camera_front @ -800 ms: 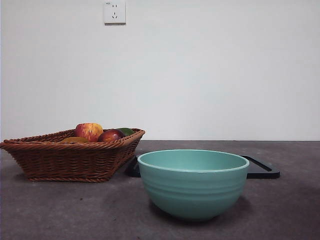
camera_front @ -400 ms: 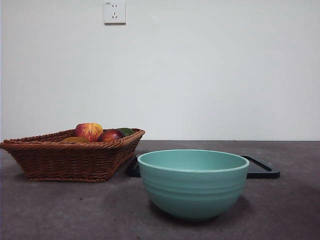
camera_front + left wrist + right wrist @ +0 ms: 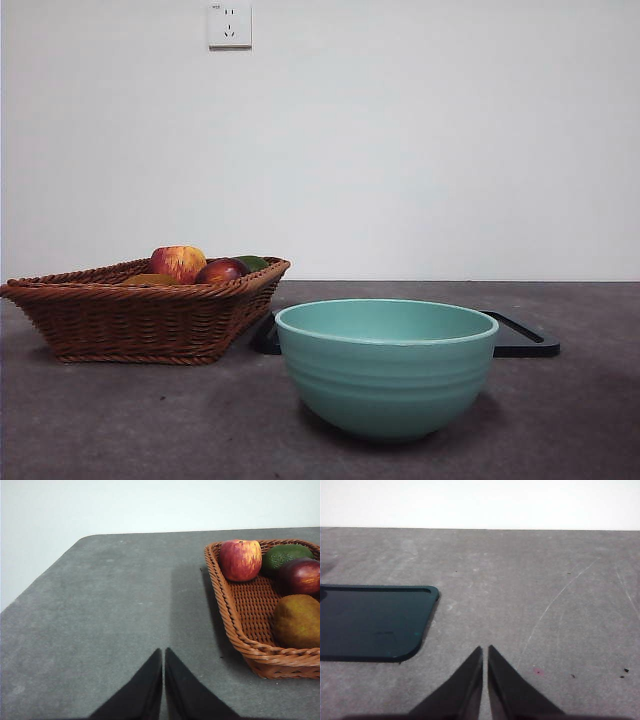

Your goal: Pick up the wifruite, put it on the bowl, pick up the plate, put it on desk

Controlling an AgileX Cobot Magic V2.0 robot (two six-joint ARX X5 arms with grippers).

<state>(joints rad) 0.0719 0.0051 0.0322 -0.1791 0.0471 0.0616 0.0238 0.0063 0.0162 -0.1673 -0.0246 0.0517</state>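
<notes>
No words, numbers or brands can be read anywhere — nothing legible.

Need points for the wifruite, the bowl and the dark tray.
wifruite (image 3: 298,621): left wrist view, middle of its orange-brown skin, inside the wicker basket.
bowl (image 3: 386,385): front view, ridged outer wall below the rim.
dark tray (image 3: 372,622): right wrist view, flat inner surface near its rounded corner.
</notes>
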